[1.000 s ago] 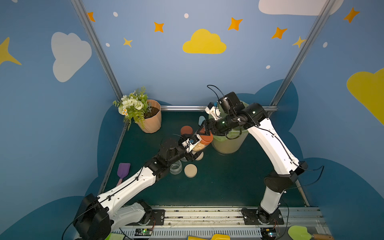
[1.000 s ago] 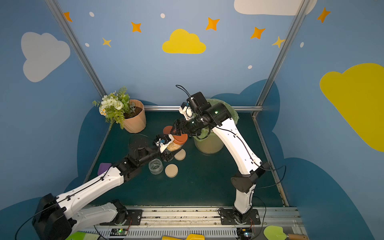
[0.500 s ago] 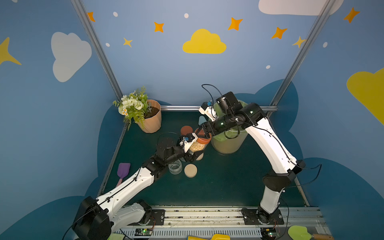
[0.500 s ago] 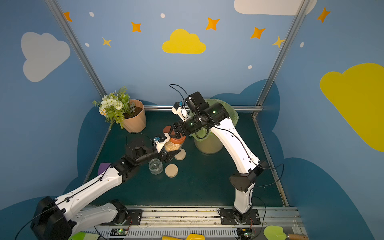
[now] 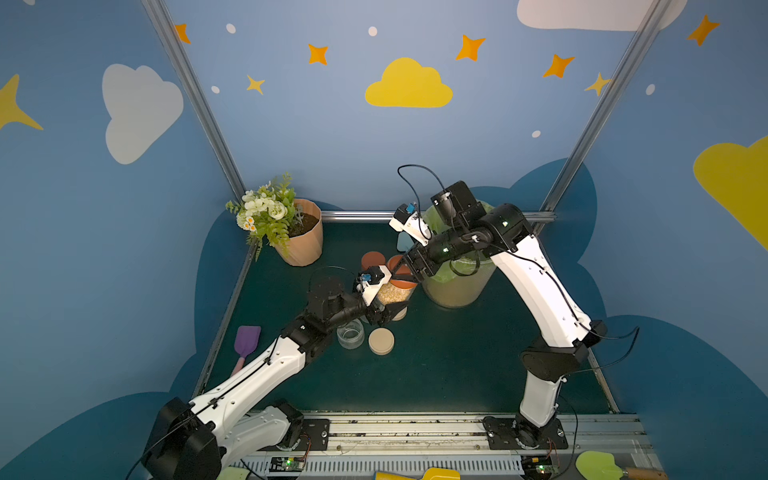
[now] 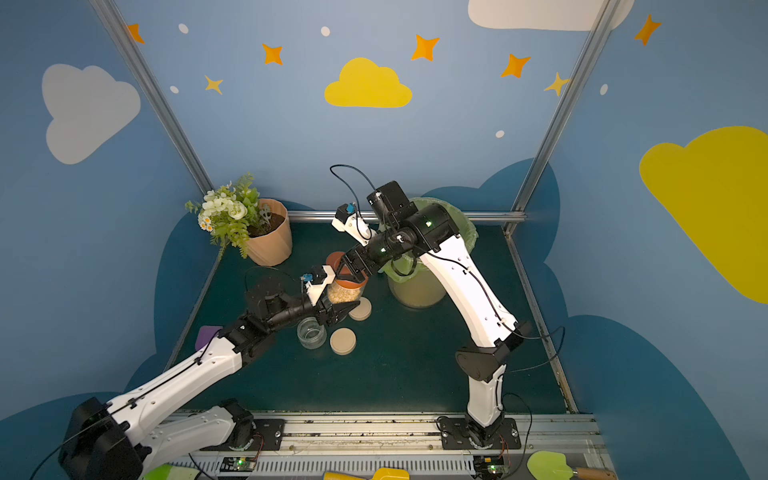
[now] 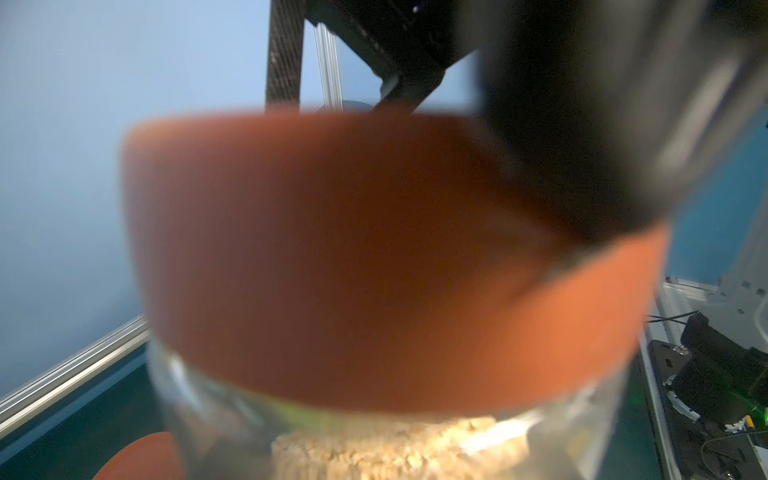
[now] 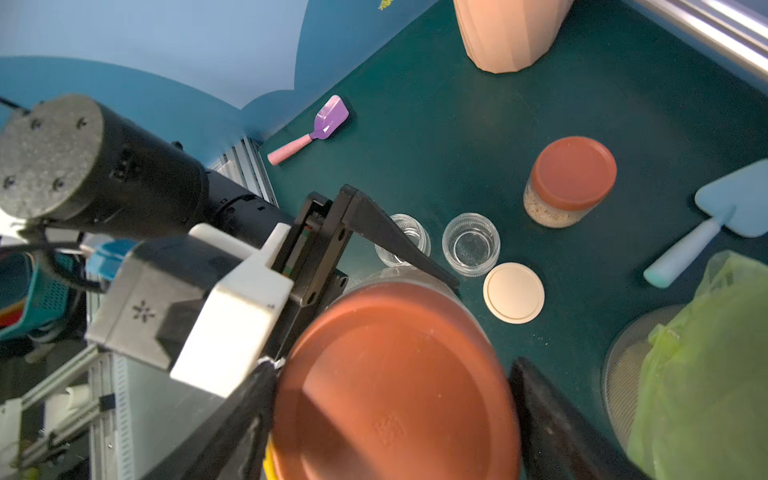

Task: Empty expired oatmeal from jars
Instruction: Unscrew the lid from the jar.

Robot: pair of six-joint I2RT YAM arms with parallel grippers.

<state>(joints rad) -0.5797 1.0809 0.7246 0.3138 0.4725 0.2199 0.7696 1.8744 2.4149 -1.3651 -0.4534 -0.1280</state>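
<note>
Dark green mat (image 5: 436, 374). Item: oatmeal jar (image 5: 392, 293), held upright near green-lined bin (image 5: 457, 291). Left gripper (image 5: 386, 309) pinches the glass body sidelong. Right gripper (image 8: 399, 424) clamps the rust-red lid (image 8: 386, 365) from directly above, along the jar's axis.

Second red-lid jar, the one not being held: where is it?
In a top view, the second red-lid jar stands on the mat just behind the held jar, between the flowerpot and the green-lined bin, lid on.
</note>
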